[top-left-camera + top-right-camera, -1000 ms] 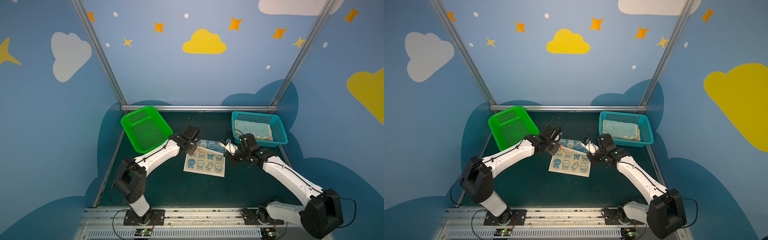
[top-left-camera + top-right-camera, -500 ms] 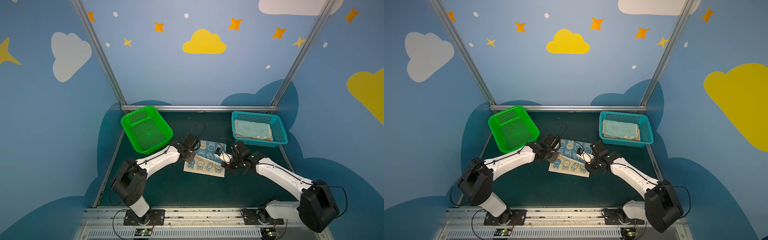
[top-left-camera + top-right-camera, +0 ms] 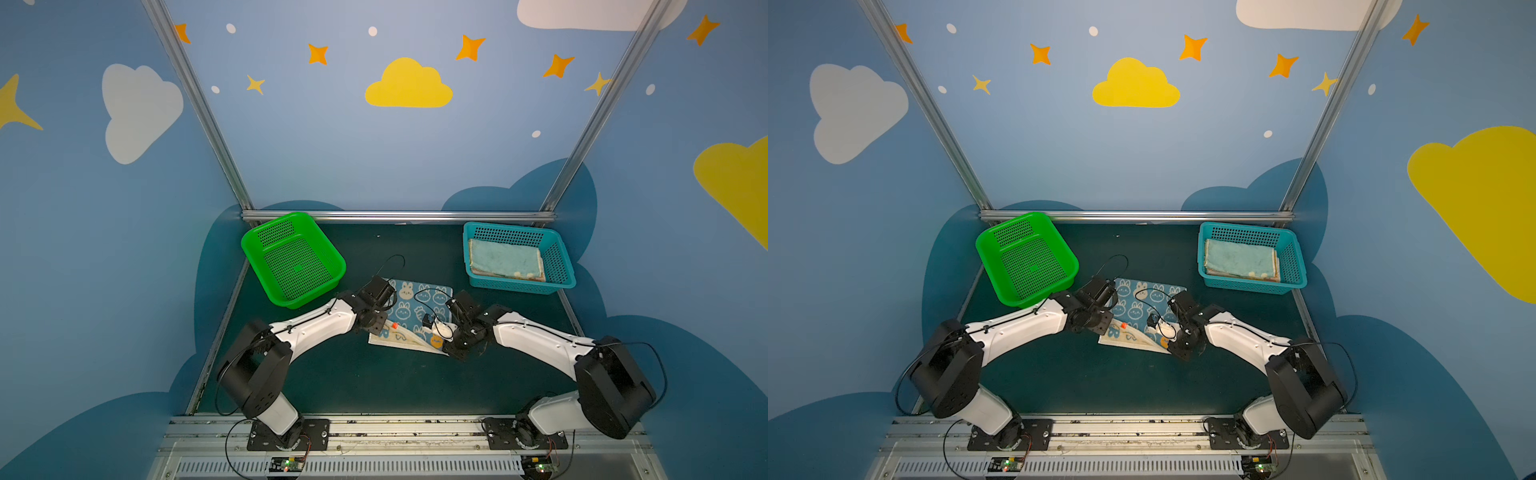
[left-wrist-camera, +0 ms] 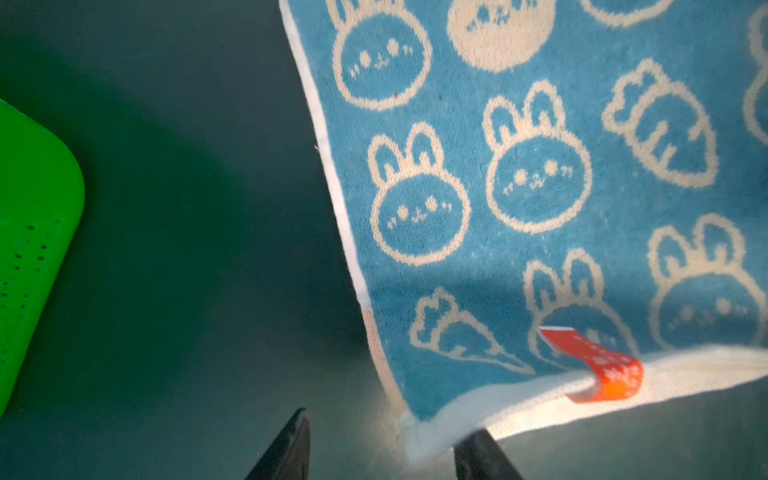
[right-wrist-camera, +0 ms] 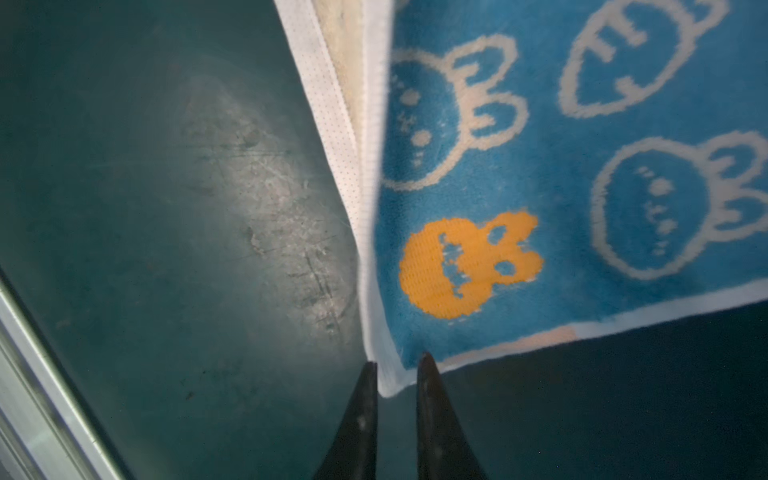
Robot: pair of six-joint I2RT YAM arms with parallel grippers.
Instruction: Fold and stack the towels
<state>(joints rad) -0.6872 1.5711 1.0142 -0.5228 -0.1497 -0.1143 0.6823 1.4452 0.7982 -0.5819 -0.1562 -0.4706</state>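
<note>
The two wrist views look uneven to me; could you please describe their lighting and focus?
Left wrist view: the print on the blue towel is fairly sharp, the green basket soft at the frame edge. Right wrist view: pale glare shows scratches on the table; the towel print is fuzzy.

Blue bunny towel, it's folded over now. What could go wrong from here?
1. A corner of the towel sits between the right gripper's fingers, possibly pinched; pulling away could drag the fold open.
2. The left gripper is open, but the other corner lies against one finger and might snag.
3. The pale bottom layer sticks out along the near edge, so it may stack crooked.
</note>
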